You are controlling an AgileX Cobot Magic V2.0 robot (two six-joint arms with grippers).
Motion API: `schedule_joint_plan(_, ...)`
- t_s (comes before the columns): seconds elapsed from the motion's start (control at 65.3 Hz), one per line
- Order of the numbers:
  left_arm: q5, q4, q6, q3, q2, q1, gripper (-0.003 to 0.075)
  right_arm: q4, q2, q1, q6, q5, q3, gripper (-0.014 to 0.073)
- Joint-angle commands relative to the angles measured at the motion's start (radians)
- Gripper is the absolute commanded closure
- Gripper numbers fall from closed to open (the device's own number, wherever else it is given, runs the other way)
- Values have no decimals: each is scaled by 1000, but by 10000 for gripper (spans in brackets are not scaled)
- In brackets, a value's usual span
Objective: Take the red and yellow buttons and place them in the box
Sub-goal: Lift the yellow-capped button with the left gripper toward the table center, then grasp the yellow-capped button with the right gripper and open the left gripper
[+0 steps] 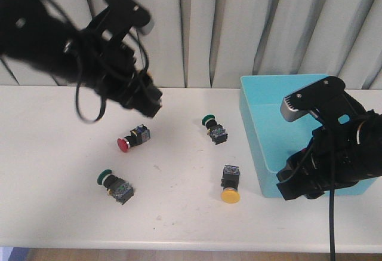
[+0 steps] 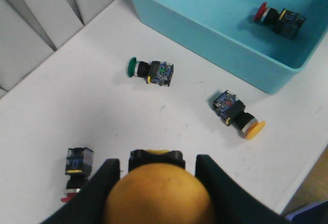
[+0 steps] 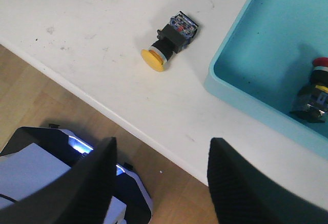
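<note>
Turquoise box (image 1: 262, 129) (one red button (image 2: 277, 18) inside) — others outside.

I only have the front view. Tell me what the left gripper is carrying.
Observer: The left wrist view shows the left gripper shut on a yellow button.
Operator: Report what is in the box; my view into it is blocked.
Observer: One red button lies on its side inside the box.
Operator: Now give me the right gripper's state.
Observer: The right gripper is open and empty, over the front edge of the table beside the box.
</note>
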Motion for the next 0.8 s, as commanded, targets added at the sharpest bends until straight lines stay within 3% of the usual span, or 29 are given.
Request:
schedule_joint_plan(0.0, -162, -72, -11, 112, -133, -3, 559, 9, -26, 1, -4, -35, -24, 193)
schedule_joint_plan(0.276, -407, -222, -10, 426, -281, -3, 557, 8, -26, 1, -4, -34, -24, 193)
schedule_joint_plan(0.552, -360, -358, 10, 482, -283, -3, 556, 10, -26, 1, -4, -34, -24, 193)
schedule_joint_plan(0.781, -314, -656, 251, 482, -279, -33, 556, 10, -26, 1, -4, -34, -24, 193)
